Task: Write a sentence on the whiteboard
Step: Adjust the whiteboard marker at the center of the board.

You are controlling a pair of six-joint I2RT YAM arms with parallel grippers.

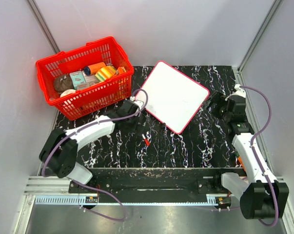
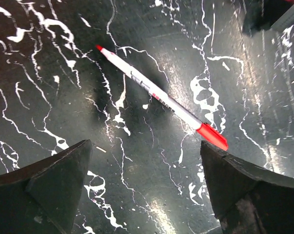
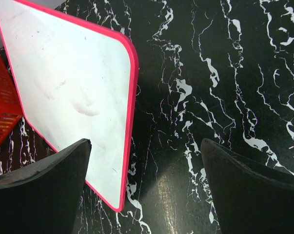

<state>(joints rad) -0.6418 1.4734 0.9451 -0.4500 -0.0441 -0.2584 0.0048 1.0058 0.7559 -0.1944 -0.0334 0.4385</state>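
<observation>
while whiteboard (image 1: pixel 176 95) lies on black marbled table (image 1: pixel 186 146) between grey walls (image 1: pixel 186 29), left gripper (image 2: pixel 146 146), right gripper (image 3: pixel 146 141) both apart.

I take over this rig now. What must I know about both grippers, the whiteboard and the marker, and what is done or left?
Left gripper: open, empty, above the red marker, which lies on the table before the left corner of the whiteboard.
Right gripper: open, empty, at the whiteboard's right edge.
Done: nothing; the board shows only faint smudges, no sentence.
Left: grasp the marker, uncap it if capped, write the sentence.
</observation>
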